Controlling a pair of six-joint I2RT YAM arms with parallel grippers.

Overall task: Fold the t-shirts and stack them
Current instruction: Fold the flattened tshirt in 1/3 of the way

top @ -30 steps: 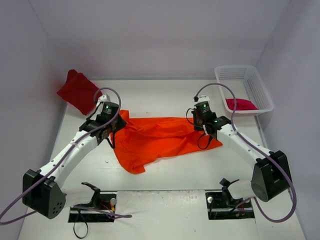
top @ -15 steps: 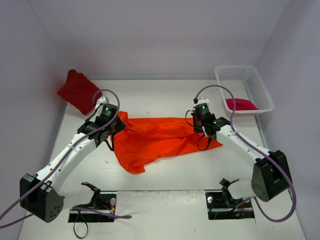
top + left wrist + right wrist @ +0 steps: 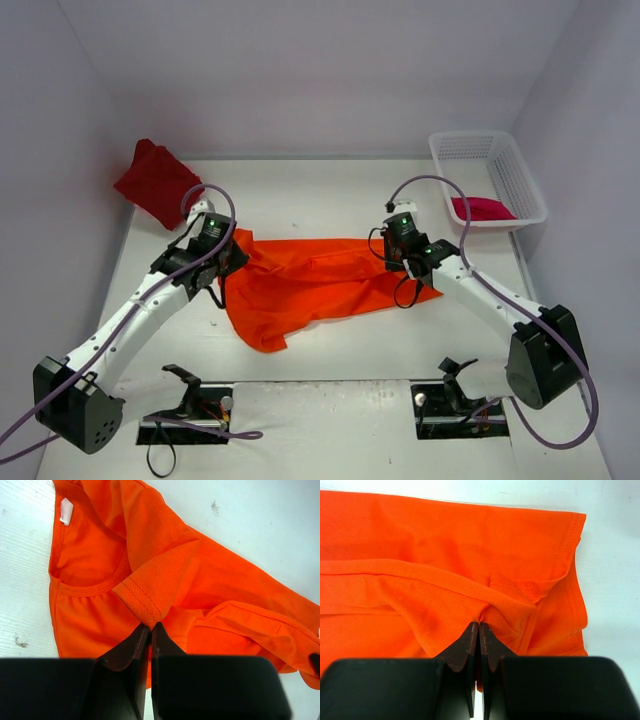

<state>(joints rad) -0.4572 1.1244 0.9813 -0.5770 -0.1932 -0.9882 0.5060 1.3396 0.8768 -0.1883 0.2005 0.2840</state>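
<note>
- The orange t-shirt [image 3: 320, 280] lay crumpled on the white surface [image 3: 330, 195], in the middle of the top view, between the two arms.
- The left end effector [image 3: 150, 626] was closed on the shirt. In the left wrist view its dark fingers pinched the corner of a double-stitched hem.
- In the top view this end effector stood at the left edge of the orange cloth.
- The right end effector [image 3: 478, 625] was also closed, gripping a raised fold of the same shirt, near the right edge of the cloth.
- A small white label [image 3: 65, 511] sat inside the collar, in the upper left of the left wrist view. No writing could be read on it.
- The dark red t-shirt [image 3: 155, 182] lay bunched in the upper left of the top view, apart from the orange one.
- The crimson-pink t-shirt [image 3: 482, 208] lay inside the white mesh basket [image 3: 512, 172], in the upper right of the top view.
</note>
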